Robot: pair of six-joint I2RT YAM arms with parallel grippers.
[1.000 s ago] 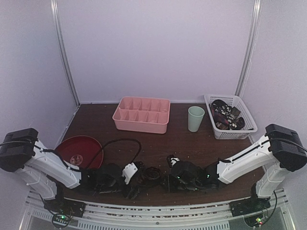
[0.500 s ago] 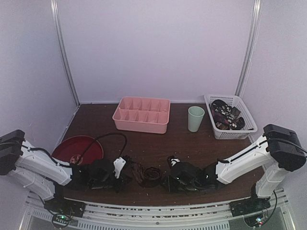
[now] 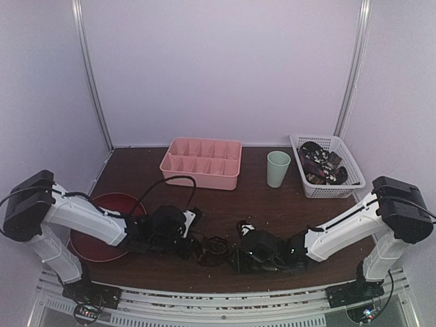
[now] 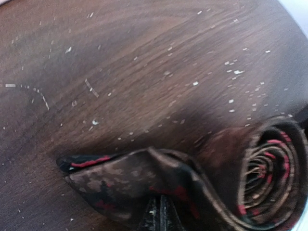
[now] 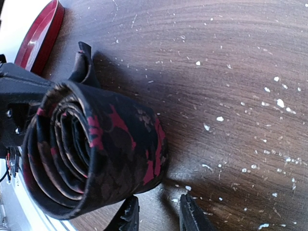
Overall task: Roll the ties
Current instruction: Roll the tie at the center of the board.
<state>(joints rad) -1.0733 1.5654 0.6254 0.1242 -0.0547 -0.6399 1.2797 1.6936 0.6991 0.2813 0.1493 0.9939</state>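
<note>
The tie [image 5: 96, 144] is sitting at 6 o'clock on the desk [image 3: 272, 204], between the two tools. It is already showing as a tight coil, with only a short tail trailing off toward 9 o'clock. The left tool [image 4: 159, 216] is pressing its tips together on that loose tail, apparently pinching it. The right tool [image 5: 159, 202] is hanging with its tips apart just beside the coil, gripping nothing. So this one tie is looking nearly done, with the tail still waiting to be wound in or tucked. More ties [image 3: 320, 167] are lying tangled in the white basket [image 3: 340, 146] at 2 o'clock, so most of the job is probably lying ahead.
</note>
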